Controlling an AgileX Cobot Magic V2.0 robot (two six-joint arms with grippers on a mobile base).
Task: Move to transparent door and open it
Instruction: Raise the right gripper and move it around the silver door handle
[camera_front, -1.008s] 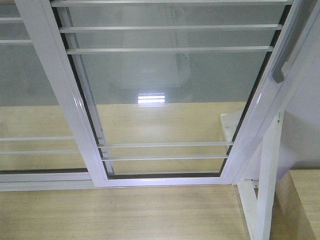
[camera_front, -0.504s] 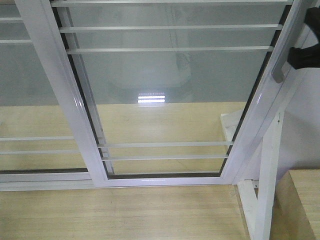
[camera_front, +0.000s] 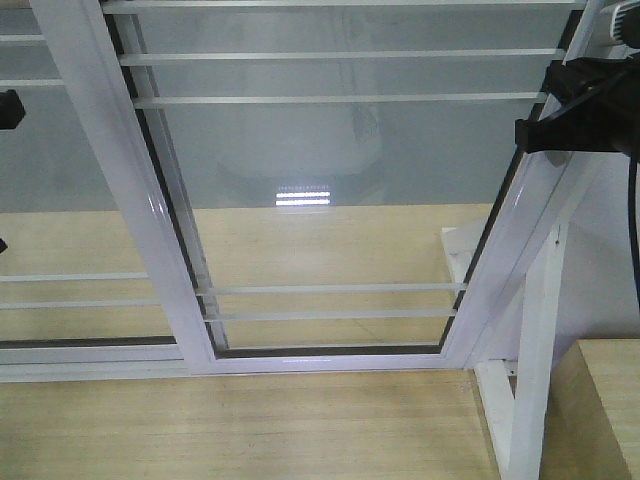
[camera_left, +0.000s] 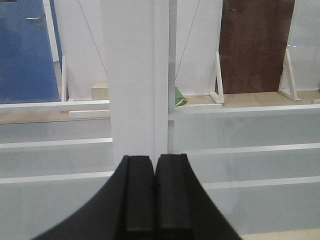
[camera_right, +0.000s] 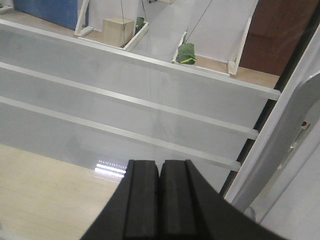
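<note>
Right gripper (camera_right: 160, 200): fingers pressed together, holding nothing. It sits high at the right edge of the transparent door (camera_front: 340, 200), with the grey pull handle (camera_right: 295, 130) just to its right; no contact that I can see. Left gripper (camera_left: 155, 200) is also closed and empty, facing the white frame upright (camera_left: 135, 75) on the door's left side. The door fills the front view, standing on the wood floor (camera_front: 240, 430). It likely handles as rigid and fairly heavy, with fragile glass and a slick glossy frame. Take it by the handle, not the glass or the thin bars (camera_front: 340, 100). No container is in play. Far behind the glass are a small box (camera_right: 118, 26), contents not visible, and a green bundle (camera_right: 186, 52).
</note>
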